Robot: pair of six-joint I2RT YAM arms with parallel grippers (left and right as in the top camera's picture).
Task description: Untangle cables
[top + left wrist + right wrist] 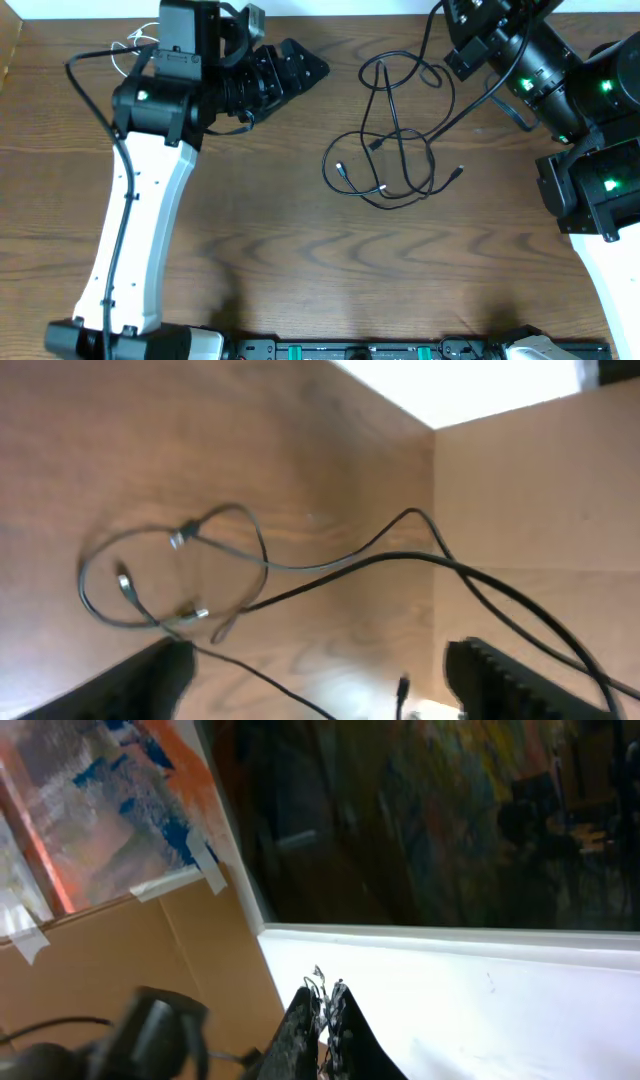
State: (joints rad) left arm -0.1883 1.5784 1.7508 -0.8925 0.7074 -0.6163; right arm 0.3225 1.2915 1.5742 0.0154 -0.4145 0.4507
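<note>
Since the black cords are thin, light and limp, heaped in crossed loops on the table right of centre, a free outer loop just behind a plug is judged the best hold. The white cord is seen apart, beside the left arm. The left gripper is spread, empty; the right gripper is closed, fingers together

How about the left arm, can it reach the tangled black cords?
Probably yes. Its open fingers point toward the black cords, with only bare table between them and nothing lying over the cords.
</note>
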